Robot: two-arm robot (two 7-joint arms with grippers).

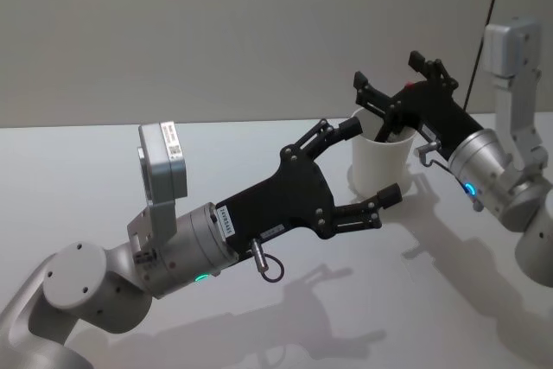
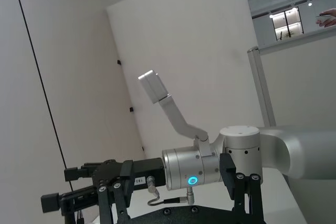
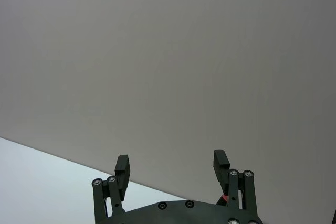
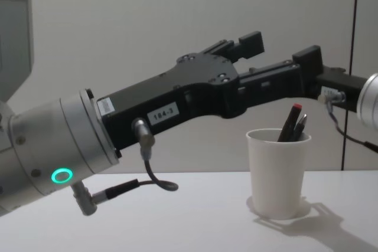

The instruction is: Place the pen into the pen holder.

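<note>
Already the pen (image 4: 293, 123) is leaning inside the cup (image 4: 277, 172) on the tabletop (image 1: 259, 317), both pincers, left (image 1: 370, 162) and right (image 1: 397, 75), are gaping wide and empty beside it, risking knocking it over.

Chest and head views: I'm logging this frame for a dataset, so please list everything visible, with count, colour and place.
cup: one, white, standing on the table's right half, between the two grippers in the head view.
pens: two dark ones, one with a red tip, standing tilted inside the cup, their tops above its rim.
table: one, white, under the cup and both arms.
wall: grey, behind the table.
seam: one, black, running down the wall at the right.
left gripper: one, black, open, beside the cup at its left.
right gripper: one, black, open, above and behind the cup.
</note>
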